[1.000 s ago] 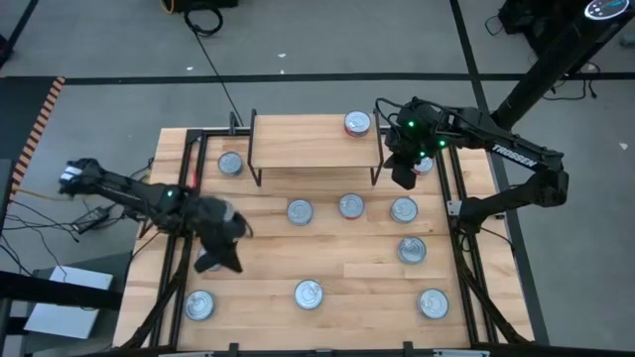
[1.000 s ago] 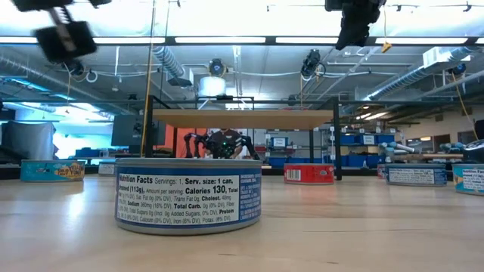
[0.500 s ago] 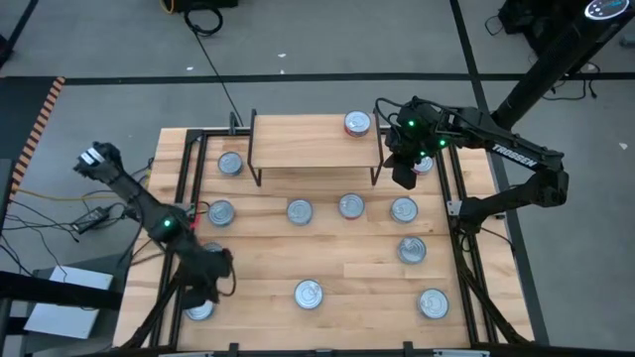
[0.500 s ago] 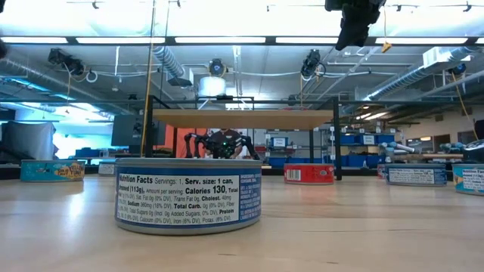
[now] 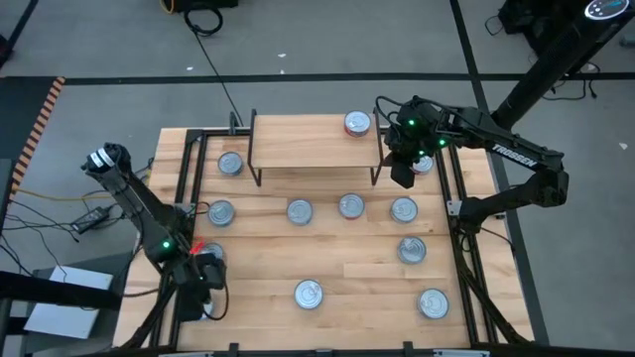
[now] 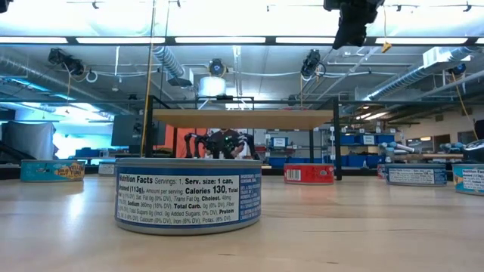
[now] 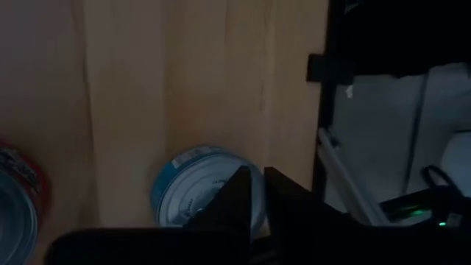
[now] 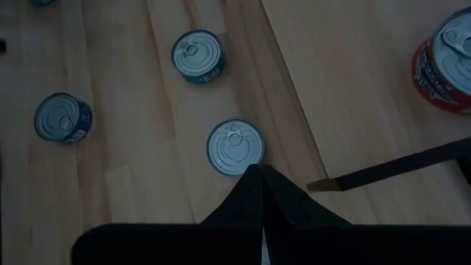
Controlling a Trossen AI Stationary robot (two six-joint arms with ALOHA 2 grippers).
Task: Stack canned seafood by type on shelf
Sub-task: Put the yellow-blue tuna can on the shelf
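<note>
One red-labelled can [image 5: 357,123] stands on the shelf [image 5: 303,142] at its right end in the high view; about eleven more cans lie scattered over the tabletop [image 5: 337,260]. The left gripper [image 5: 198,288] hangs over the near-left can. The right gripper [image 5: 403,175] hovers just right of the shelf.

Low view: a blue-labelled can [image 6: 188,195] stands nearest, the shelf behind it.

Left wrist view: the fingers [image 7: 235,202] stand slightly parted above a teal can [image 7: 197,184].

Right wrist view: the fingers [image 8: 259,193] are pressed together, holding nothing.

Judgement: the cans are rigid, moderately heavy and smooth-sided; take hold across the side wall, below the rim.
</note>
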